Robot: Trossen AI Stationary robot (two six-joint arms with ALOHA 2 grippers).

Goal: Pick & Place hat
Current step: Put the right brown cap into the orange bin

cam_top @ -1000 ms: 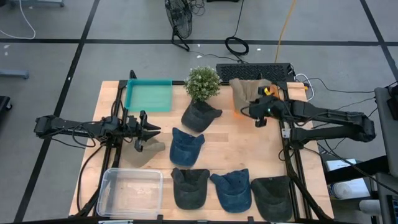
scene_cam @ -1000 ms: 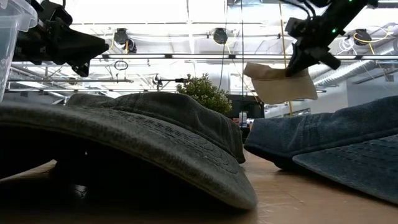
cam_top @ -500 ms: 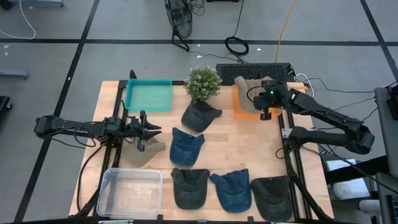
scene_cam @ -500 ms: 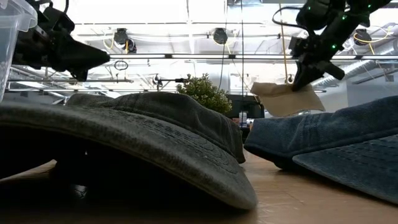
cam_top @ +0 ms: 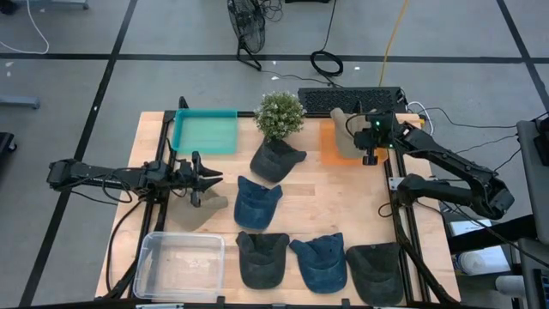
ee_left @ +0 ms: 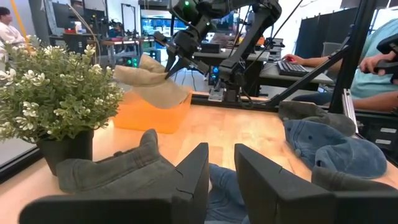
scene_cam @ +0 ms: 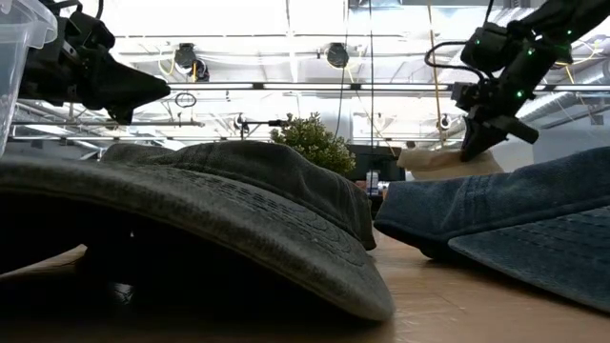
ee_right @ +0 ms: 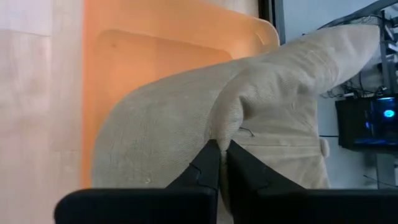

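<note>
right tool | pinching tan hat | over orange bin | plant beside

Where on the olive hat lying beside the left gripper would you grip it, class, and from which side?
Probably pinch the olive hat at its raised crown fold, coming straight down: it lies slumped, offering no upright edge. The left gripper hovers beside it, fingers apart.

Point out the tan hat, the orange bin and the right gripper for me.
tan hat [ee_right: 186, 149]: right wrist view, on its crown.
orange bin [ee_left: 152, 115]: left wrist view, on its front wall.
right gripper [ee_right: 219, 148]: right wrist view, fingertips pinching the hat's fabric.
</note>
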